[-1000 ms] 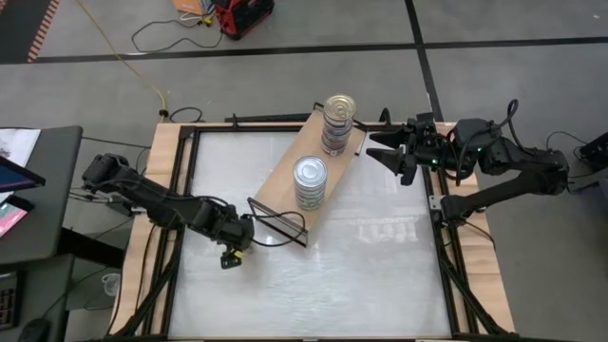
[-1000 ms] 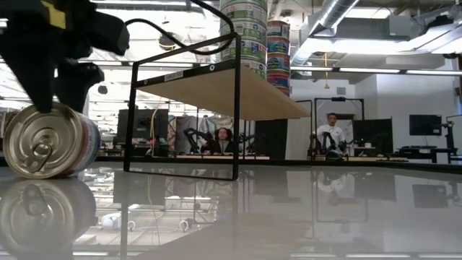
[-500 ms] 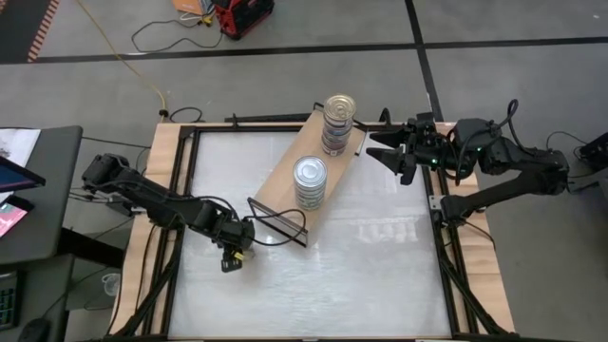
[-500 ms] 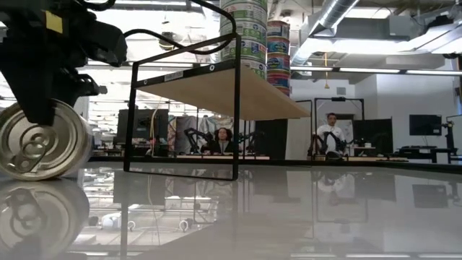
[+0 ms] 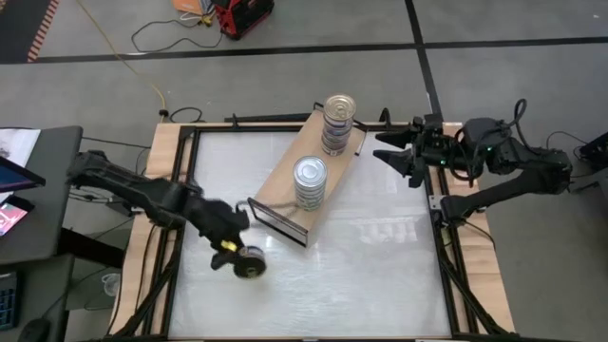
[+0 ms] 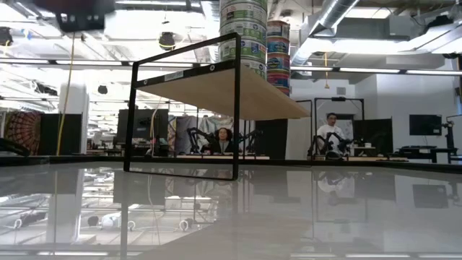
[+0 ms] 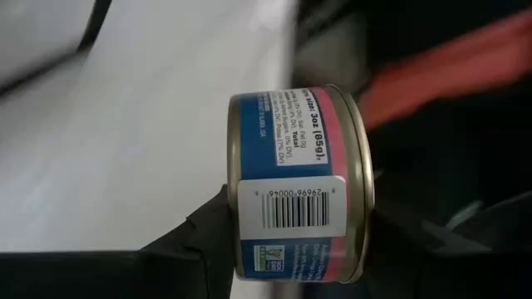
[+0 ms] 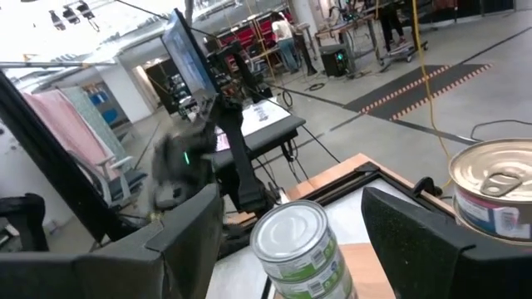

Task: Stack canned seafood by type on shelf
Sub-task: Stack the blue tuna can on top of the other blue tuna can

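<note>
At the left of the white desk (image 5: 370, 275), the left pincer (image 5: 239, 261) is seen above the surface, just off the near corner of the shelf (image 5: 280, 185). A single tin (image 7: 298, 184) with a blue and pink label and a barcode is clamped between its dark fingers (image 7: 199, 241), gripped across its two flat faces, as the left wrist view shows; from above, the tin's round face is seen at the tip of the arm.

The shelf, a tan board on a thin black frame, lies slantwise across the far middle of the desk. Two stacks of tins are carried on its top: a silver-lidded stack (image 5: 309, 180) near its middle and a taller stack (image 5: 338, 122) at its far end. In the low view the board is seen raised on the frame, with the nearer stack rising out of the picture's top.

At the right, the right pincer (image 5: 388, 149) is held beside the shelf's far end, near the taller stack. Its fingers (image 8: 416, 237) are spread apart, and nothing is held between them.
</note>
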